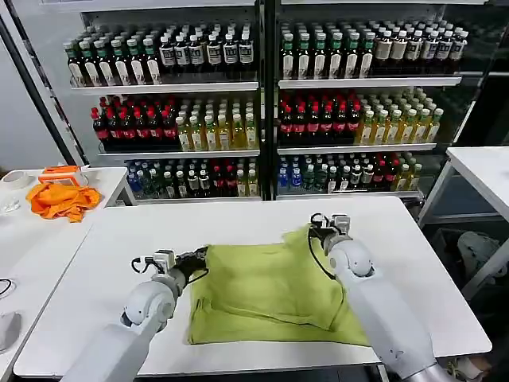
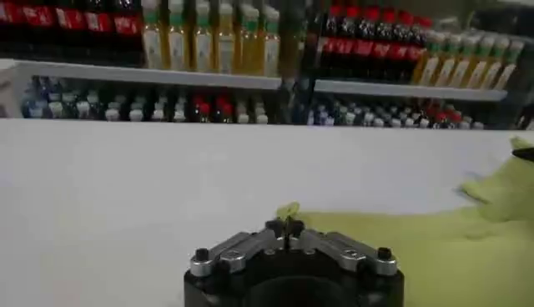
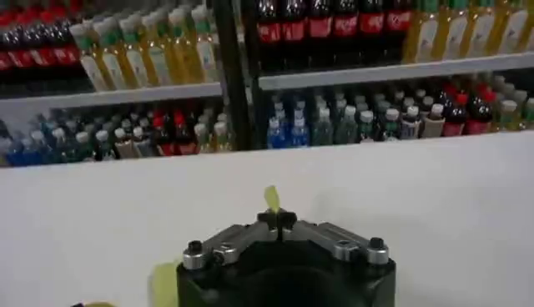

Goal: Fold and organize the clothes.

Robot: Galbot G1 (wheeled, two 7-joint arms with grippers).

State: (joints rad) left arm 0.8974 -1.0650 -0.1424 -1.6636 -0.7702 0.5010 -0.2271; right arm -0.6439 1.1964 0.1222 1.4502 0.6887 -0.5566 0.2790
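Your left gripper (image 1: 200, 256) is clenched on the yellow-green T-shirt's (image 1: 266, 290) left edge; your right gripper (image 1: 316, 231) pinches that T-shirt's far corner on the white table (image 1: 119, 239).

The T-shirt (image 1: 266, 290) is a plain light yellow-green, with no print on the cloth that shows. It lies on a white tabletop (image 1: 238, 227). The left pincer (image 1: 202, 256) is black with silvery grey links behind it, and the right pincer (image 1: 312, 231) is the same; both arms are pale grey. On the far left tabletop (image 1: 20, 231), also white, lies a bright orange cloth (image 1: 62, 199). The shelves (image 1: 262, 83) behind are dark-framed, with bottles (image 1: 215, 131) in red, yellow, green, brown and blue rows.
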